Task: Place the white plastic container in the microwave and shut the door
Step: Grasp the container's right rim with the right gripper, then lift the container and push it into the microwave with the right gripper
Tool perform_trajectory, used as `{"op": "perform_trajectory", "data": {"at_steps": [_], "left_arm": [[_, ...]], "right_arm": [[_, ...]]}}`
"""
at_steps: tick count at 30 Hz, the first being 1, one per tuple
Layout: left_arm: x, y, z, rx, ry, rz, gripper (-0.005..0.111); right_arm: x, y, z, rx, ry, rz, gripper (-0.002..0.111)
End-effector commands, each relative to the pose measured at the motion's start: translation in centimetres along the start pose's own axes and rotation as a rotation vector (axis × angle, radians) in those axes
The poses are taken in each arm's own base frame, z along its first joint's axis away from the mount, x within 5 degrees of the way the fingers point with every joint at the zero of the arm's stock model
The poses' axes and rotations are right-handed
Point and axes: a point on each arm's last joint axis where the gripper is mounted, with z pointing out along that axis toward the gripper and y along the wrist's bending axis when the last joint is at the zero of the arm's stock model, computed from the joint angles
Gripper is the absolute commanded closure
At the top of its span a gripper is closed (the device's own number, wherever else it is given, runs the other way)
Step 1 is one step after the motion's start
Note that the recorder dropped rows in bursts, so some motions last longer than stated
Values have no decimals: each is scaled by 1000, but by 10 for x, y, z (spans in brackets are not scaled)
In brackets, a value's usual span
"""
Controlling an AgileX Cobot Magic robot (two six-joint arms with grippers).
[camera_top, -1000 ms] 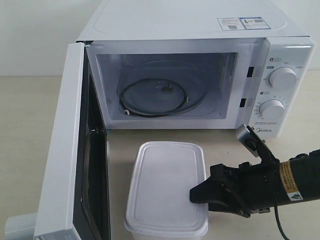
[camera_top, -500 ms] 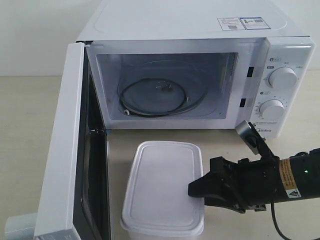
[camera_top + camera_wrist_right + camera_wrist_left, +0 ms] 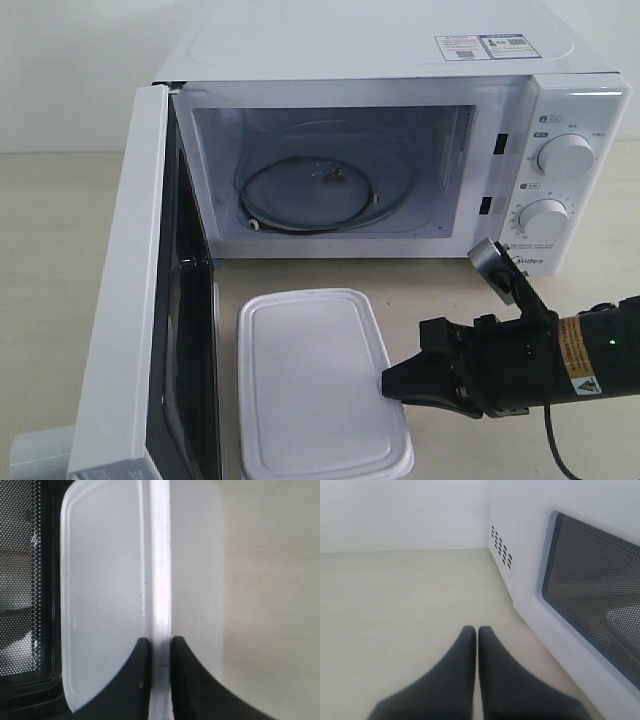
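Observation:
The white plastic container point(image 3: 315, 380) sits in front of the microwave point(image 3: 400, 60), its near-left edge close to the open door point(image 3: 125, 300). Reaching in from the right, my right gripper point(image 3: 388, 385) is shut on the container's right rim. In the right wrist view the two black fingers pinch the lid rim point(image 3: 159, 580), with the right gripper point(image 3: 157, 642) clamped across it and the container point(image 3: 105, 580) stretching ahead. My left gripper point(image 3: 476, 629) is shut on nothing, low over the table beside the door's outer face point(image 3: 600, 595). The glass turntable point(image 3: 320, 190) is bare.
The door stands swung out to the left, and its inner window point(image 3: 20, 580) lies just left of the container. Two dials point(image 3: 565, 155) are on the microwave's right panel. A grey part point(image 3: 35, 450) shows at the lower left corner. Beige tabletop point(image 3: 50, 220) lies left of the door.
The right gripper has nudged the container a little leftward toward the open door and turned it slightly. The left gripper's earlier state is not shown.

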Motion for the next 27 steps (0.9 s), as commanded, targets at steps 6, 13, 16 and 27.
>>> {"op": "perform_trajectory", "data": {"at_steps": [6,13,16,27], "left_arm": [[1,0,0,-1,1,3,103],[1,0,0,-1,1,3,103],[1,0,0,-1,1,3,103],[1,0,0,-1,1,3,103]], "right_arm": [[-13,18,-11,-35,-129,-36,108],[-21,28,-16,-127,-260,52,108],[-16,29,-14,-139,-347,109,108],[13,46,9,-80,-705,284,108]]}}
